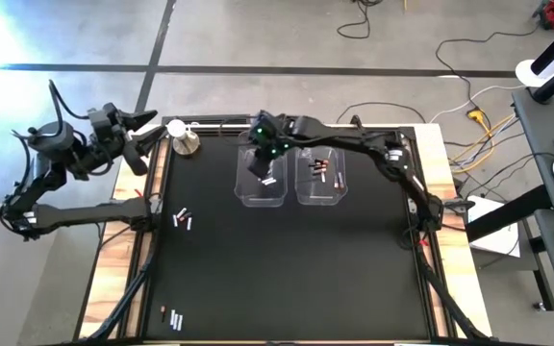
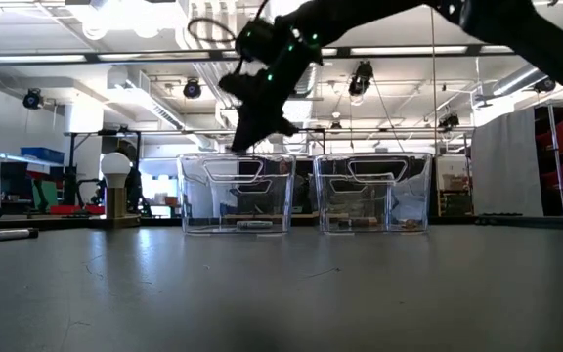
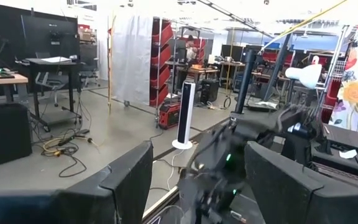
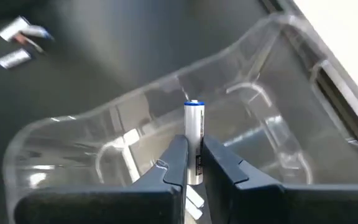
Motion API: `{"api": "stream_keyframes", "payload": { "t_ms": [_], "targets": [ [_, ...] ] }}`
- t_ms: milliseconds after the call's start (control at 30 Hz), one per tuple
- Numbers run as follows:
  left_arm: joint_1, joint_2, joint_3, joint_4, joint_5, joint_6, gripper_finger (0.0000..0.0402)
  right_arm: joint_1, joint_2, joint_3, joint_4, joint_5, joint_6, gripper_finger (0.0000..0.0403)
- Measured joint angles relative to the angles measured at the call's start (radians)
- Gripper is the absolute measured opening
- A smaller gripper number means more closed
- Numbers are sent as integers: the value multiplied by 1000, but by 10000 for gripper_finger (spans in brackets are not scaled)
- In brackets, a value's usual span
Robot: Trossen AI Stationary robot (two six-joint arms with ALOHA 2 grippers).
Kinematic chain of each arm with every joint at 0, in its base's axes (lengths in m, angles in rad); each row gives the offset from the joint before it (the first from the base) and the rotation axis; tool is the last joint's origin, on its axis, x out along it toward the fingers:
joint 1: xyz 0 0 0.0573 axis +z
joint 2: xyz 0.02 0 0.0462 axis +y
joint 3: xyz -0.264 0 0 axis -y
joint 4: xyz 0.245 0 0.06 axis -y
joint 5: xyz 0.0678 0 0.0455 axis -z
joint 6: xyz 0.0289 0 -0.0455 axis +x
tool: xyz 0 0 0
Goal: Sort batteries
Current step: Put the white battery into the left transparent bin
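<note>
Two clear plastic bins stand side by side at the far middle of the table. The left bin holds a silvery-white battery. The right bin holds dark batteries. My right gripper hangs over the left bin, shut on a silvery-white battery. More batteries lie on the mat at the left and the near left. My left gripper waits open beyond the table's far left corner. My right gripper pinches the silvery-white battery by its sides between the two fingers. The fingers lie along it, and its blue-capped end sticks out past the fingertips. They slant down from the table's right. The battery is lifted clear, above the left bin's opening.
A silver round-topped knob with a white ball stands at the far left of the mat, close to my left gripper. The near half of the black mat is bare but for the batteries at the near left. Cables and stands lie on the floor beyond the table.
</note>
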State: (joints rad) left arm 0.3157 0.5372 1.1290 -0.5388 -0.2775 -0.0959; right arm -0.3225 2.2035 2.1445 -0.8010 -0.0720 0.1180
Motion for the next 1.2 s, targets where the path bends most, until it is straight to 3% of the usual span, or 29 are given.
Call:
{"api": "stream_keyframes", "payload": {
  "t_ms": [467,867,1200],
  "targets": [
    [0,5,0,1,0,3,231,-11,183,10,3,4,-65,24],
    [0,27,0,0,-1,5,231,-23,215,8,23,52,-163,24],
    [0,19,1,0,-1,5,231,-27,222,6,4,30,-280,24]
  ]
}}
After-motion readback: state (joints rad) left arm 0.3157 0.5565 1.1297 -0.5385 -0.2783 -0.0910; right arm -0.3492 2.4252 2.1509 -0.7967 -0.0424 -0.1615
